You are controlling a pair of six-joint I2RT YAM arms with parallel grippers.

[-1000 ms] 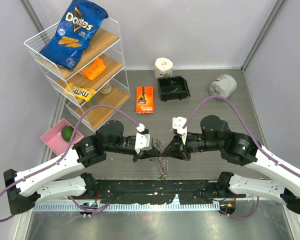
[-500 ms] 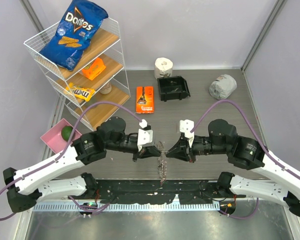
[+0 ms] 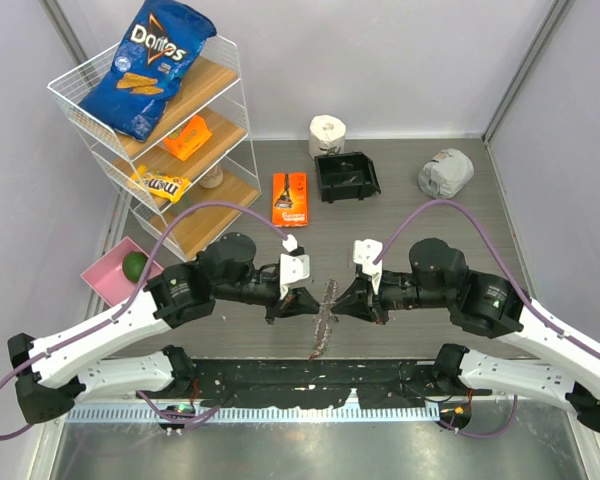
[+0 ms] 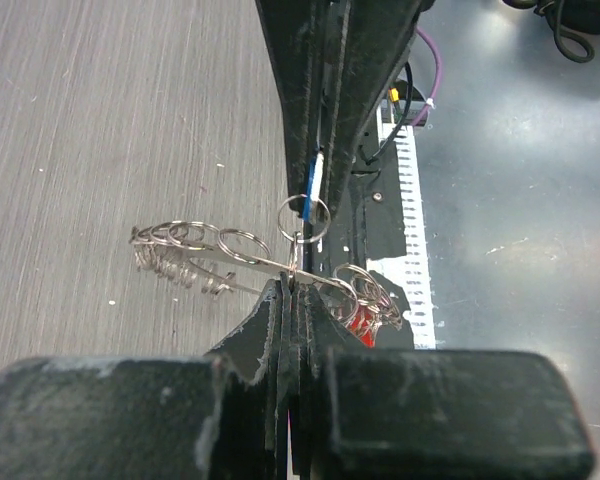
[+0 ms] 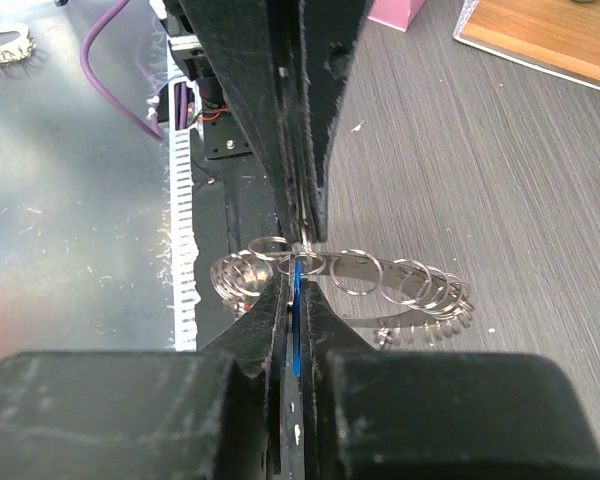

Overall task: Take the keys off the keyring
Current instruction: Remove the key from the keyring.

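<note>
Keyring (image 3: 324,318) sat pinched between the two arms, right in the middle near the front edge of the table (image 3: 430,235), running as a thin silver line toward the arm bases. The left gripper (image 3: 308,300) had its fingers squeezed flat together on the ring's wire. We saw that best in the left wrist view, where the loop stretched sideways just past the fingertips with a row of small split rings strung along it.

The right gripper (image 3: 343,298) came in from the other side, nearly tip to tip with the left one. Its jaws were pressed narrow on a blue-headed key (image 5: 296,325), and a small ring (image 4: 303,218) hung from that key, down by the loop's wire. A bunch of other keys (image 4: 365,305) clustered at the end nearer the bases, one with a red head. From the top camera we honestly couldn't tell whether the low end of the loop touched the table or hung just above it.

Farther back lay an orange candy wrapper (image 3: 290,198), a black bin (image 3: 346,177) with a paper roll (image 3: 327,131) just behind it, and a crumpled grey bag (image 3: 445,172). On the left stood a white wire rack (image 3: 70,95) with a Doritos bag (image 3: 150,65) on top, an orange packet (image 3: 188,137) below and an M&M's bag (image 3: 162,183) under that. A pink tray (image 3: 102,283) beside the rack held a lime (image 3: 134,265).
</note>
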